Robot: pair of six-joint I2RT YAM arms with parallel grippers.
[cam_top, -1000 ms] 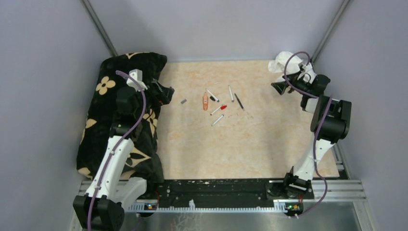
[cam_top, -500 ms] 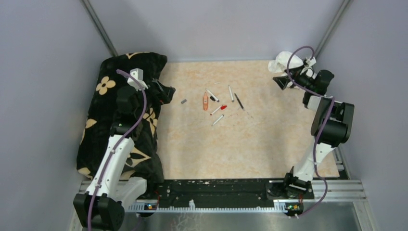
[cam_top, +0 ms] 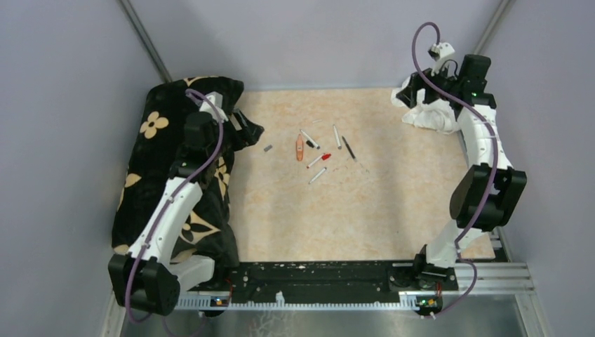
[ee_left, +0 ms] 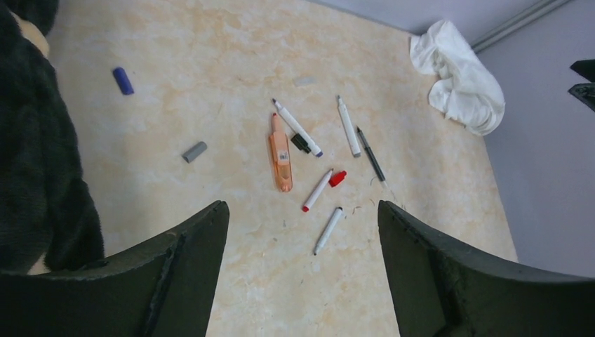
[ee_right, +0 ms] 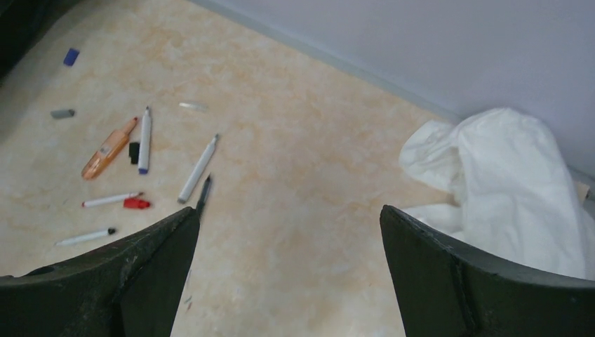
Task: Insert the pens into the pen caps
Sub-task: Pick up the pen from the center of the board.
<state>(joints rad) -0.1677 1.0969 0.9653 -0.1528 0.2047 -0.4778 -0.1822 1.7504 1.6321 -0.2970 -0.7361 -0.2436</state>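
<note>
- Top external: fixed high above and behind the arm bases (cam_top: pixel 429 265), looking down on the whole table (cam_top: pixel 379 203) from afar.
- Left wrist: over the table's left side, facing right and down, nearer.
- Right wrist: by the far right corner, facing left and down.
- All three share the scattered pens (cam_top: pixel 318 160) and white cloth (cam_top: pixel 428 116).
</note>
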